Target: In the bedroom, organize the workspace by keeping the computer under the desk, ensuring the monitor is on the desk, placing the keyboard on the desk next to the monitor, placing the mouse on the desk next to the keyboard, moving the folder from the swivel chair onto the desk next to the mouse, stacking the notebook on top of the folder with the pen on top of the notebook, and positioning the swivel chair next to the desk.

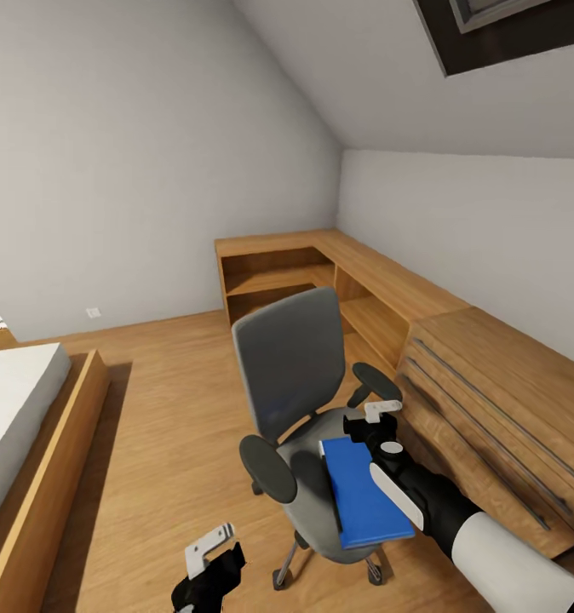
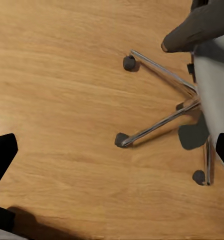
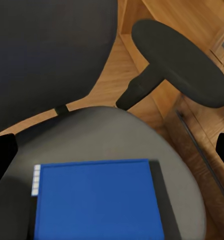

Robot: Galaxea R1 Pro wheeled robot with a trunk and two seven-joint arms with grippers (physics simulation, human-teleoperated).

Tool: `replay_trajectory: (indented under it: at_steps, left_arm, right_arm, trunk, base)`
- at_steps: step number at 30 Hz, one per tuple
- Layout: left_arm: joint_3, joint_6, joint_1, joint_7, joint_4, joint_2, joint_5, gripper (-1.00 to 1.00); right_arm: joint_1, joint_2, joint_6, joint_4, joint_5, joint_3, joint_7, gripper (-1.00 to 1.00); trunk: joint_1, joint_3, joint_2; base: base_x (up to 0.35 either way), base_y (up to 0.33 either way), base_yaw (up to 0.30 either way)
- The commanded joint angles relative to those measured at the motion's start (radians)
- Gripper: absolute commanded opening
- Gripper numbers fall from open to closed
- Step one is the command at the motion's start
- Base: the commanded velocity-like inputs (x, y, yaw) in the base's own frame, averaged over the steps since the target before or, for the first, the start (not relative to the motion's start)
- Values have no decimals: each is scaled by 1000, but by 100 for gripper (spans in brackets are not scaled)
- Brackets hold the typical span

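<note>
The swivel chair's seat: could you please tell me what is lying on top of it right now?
A blue folder lies flat on the swivel chair's grey seat, its black spine toward the left armrest. The right gripper hovers above it. Whatever might lie beneath the folder is covered.

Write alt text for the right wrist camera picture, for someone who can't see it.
A bright blue folder with a black spine edge lies flat on the grey seat of a swivel chair, seen from above. The chair's dark backrest rises behind the seat, a black padded armrest juts out to one side, and a wooden floor and wooden counter show beyond it.
</note>
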Motion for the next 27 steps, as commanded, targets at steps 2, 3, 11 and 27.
replay_trajectory:
  at_steps: [2,3,11,27]
  left_arm:
    - [35,70,-11,4,-15,2,15,100]
    - [54,93,-17,3,-18,2,20,100]
    - [300,264,-78,-6,-41,31,113,100]
    - [338,279,-87,-2,-65,61,130,100]
  right_arm:
    - [-1,-2,4,-3,-5,5,-9,100]
    - [-1,-3,4,-4,-5,5,-9,100]
    - [-1,-6,4,-8,-7,2,-8,100]
    - [-1,-8,4,-44,-8,-6,-9,100]
  trunk:
    - [8,-7,-15]
    - [12,-10,-22]
    - [42,-35,-78]
    - [65,-54,-120]
  base:
    - [0,0,0]
    - [0,0,0]
    - [0,0,0]
    - [0,0,0]
